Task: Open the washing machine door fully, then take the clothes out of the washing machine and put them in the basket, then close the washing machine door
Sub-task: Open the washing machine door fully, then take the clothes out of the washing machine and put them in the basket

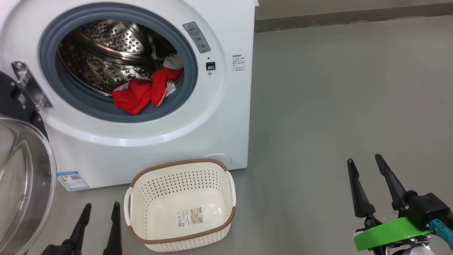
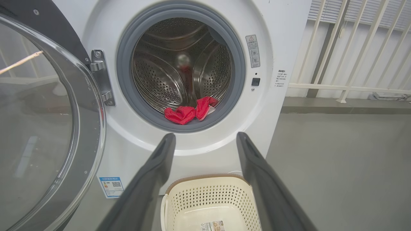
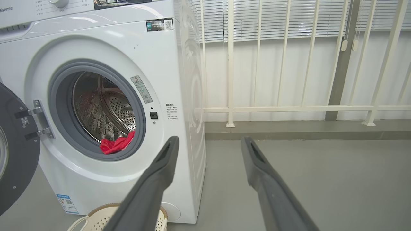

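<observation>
**Clothes lay in the open drum, basket waiting below**

Clothes aside, the nearest things were the grippers. The left gripper point(image 1: 101, 205) hung low above the grey floor point(image 1: 336, 88) with its two dark fingers spread and nothing between them. It sat just left of the basket point(image 1: 184, 179). The right gripper point(image 1: 364, 159) hovered well off to the right, its fingers likewise parted and bare.

The cream perforated basket stood on the floor close against the foot of the washing machine point(image 1: 226, 106), with a paper label point(image 1: 190, 216) on its bottom. To its left the washing machine door point(image 1: 24, 170) stood swung wide on its metal hinge point(image 1: 30, 85), glass bowl facing out. A blue sticker point(image 1: 72, 180) marked the machine's lower front.

Farther in, the clothes point(image 1: 141, 94), red with white panels, lay bunched at the lower right of the steel drum point(image 1: 106, 46), drooping onto the grey gasket point(image 1: 47, 67). Beyond the machine, a white railing point(image 3: 289, 109) ran before slatted blinds point(image 3: 273, 16).
</observation>
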### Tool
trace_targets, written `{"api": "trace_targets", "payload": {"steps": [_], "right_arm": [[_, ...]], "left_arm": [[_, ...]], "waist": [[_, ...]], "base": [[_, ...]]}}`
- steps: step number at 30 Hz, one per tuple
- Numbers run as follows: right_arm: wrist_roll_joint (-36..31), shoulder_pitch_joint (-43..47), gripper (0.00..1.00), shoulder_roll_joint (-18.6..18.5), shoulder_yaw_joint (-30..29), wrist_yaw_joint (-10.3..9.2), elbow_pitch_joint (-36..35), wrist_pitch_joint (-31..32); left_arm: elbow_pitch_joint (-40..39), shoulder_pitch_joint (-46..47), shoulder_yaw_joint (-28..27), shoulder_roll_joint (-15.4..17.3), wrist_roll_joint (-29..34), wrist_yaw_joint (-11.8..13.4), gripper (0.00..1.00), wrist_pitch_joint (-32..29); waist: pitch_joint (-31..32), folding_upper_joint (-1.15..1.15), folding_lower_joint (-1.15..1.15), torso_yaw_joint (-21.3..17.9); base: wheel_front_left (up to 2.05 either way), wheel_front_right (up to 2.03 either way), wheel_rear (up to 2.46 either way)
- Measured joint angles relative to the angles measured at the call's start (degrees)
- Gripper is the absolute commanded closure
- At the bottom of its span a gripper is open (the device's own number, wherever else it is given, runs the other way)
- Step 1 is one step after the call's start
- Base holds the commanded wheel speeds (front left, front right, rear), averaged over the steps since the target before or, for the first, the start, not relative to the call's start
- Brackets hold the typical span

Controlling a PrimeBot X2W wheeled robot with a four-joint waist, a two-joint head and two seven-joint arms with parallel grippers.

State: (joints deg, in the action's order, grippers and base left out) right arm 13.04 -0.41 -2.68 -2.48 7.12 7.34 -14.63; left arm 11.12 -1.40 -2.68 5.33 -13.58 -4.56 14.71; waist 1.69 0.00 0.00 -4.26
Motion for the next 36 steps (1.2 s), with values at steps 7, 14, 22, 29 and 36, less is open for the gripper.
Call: {"api": "trace_targets", "payload": {"steps": [7, 14, 22, 29, 36], "right_arm": [[0.1, 0.2, 0.0, 0.0, 0.2, 0.0, 0.4, 0.0], [0.1, 0.2, 0.0, 0.0, 0.0, 0.0, 0.4, 0.0], [0.1, 0.3, 0.0, 0.0, -0.2, 0.0, 0.4, 0.0], [0.6, 0.3, 0.0, 0.1, -0.1, 0.0, 0.8, 0.0], [0.6, 0.3, 0.0, 0.1, 0.3, 0.0, 0.8, 0.0]], "left_arm": [[0.9, 0.0, -0.6, -0.6, 0.0, 0.0, 0.0, 0.0], [2.1, 0.0, -0.6, -0.7, 0.1, -0.1, 0.0, 0.0], [2.3, 0.0, -0.5, -0.8, 0.4, -0.9, 0.0, 0.0], [1.9, 0.1, -0.4, -0.5, -0.1, -1.6, 0.0, 0.0], [2.4, 0.1, -0.5, -0.2, 0.5, -1.9, 0.0, 0.0]], "waist": [[0.7, 0.0, 0.0, -0.2], [0.8, 0.0, 0.0, 0.3], [0.7, 0.0, 0.0, 1.0], [0.8, 0.0, 0.0, 1.1], [1.0, 0.0, 0.0, 1.0]], "base": [[0.0, 0.0, 0.0], [0.0, 0.0, 0.0], [0.0, 0.0, 0.0], [0.0, 0.0, 0.0], [0.07, -0.07, 0.0]]}}
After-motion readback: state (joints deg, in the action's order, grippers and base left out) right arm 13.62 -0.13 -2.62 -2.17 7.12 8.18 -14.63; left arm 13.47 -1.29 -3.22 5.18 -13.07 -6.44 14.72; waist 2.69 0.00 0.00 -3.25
